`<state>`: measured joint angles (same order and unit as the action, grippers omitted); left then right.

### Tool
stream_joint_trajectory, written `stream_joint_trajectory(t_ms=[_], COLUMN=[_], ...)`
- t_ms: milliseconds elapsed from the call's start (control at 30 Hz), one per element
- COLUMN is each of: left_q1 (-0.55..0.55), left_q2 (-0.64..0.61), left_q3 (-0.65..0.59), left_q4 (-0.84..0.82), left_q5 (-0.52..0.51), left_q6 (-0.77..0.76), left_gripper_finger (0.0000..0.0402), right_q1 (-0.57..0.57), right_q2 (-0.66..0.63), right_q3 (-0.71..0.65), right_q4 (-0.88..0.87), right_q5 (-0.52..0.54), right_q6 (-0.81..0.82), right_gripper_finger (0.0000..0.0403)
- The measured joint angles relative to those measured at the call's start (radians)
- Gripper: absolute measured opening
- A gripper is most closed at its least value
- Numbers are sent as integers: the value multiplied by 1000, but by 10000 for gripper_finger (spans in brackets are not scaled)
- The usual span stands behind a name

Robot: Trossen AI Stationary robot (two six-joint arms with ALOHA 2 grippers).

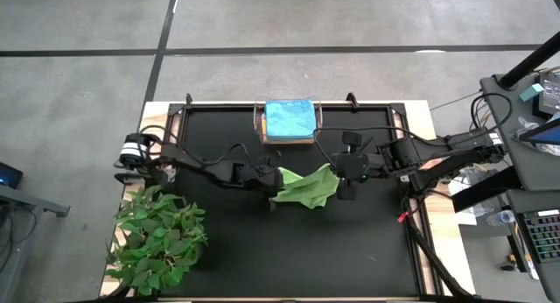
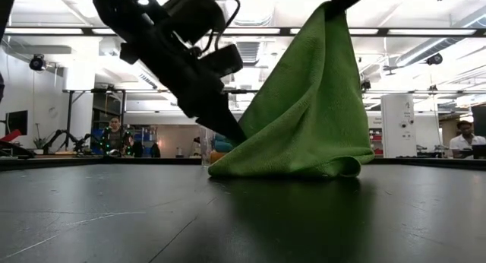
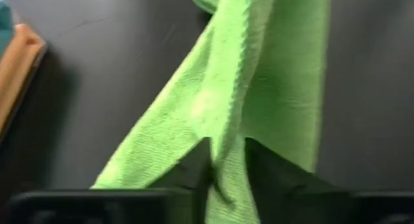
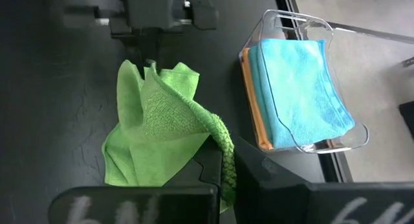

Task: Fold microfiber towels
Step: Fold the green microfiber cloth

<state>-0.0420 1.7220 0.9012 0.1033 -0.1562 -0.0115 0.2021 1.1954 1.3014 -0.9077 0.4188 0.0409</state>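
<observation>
Two grippers are pinching the lime green towel (image 1: 308, 188) near the middle of the black table (image 1: 227, 250). The right gripper (image 4: 227, 160) is clamping one corner between closed fingers and holding it aloft, so the cloth is draping down in a tent shape. The left gripper (image 3: 228, 160) is gripping the opposite lower edge at the tabletop. Behind them, a light blue towel (image 1: 290, 120) is lying on an orange one inside the clear bin (image 4: 310, 26).
</observation>
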Motion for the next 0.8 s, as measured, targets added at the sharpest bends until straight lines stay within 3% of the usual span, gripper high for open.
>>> stream_joint_trajectory(t_ms=[100,300,600,700,800], left_q1=[-1,-25,-64,-56,-32], left_q2=[-33,-213,-384,-397,-406], left_q3=[0,55,330,435,535], left_q4=[-26,-178,-523,-662,-764], left_q5=[26,46,44,41,28], left_q6=[-1,-28,-19,-4,-3], left_gripper_finger=[14,1,0,0,0], right_q1=[0,3,3,3,3], right_q2=[-2,-10,-9,-9,-8], right_q3=[0,72,297,366,423], right_q4=[0,-82,-214,-224,-224], right_q5=[0,-63,-123,-80,73], right_q6=[-12,-23,-104,-135,-153], right_gripper_finger=[8,8,8,8,8])
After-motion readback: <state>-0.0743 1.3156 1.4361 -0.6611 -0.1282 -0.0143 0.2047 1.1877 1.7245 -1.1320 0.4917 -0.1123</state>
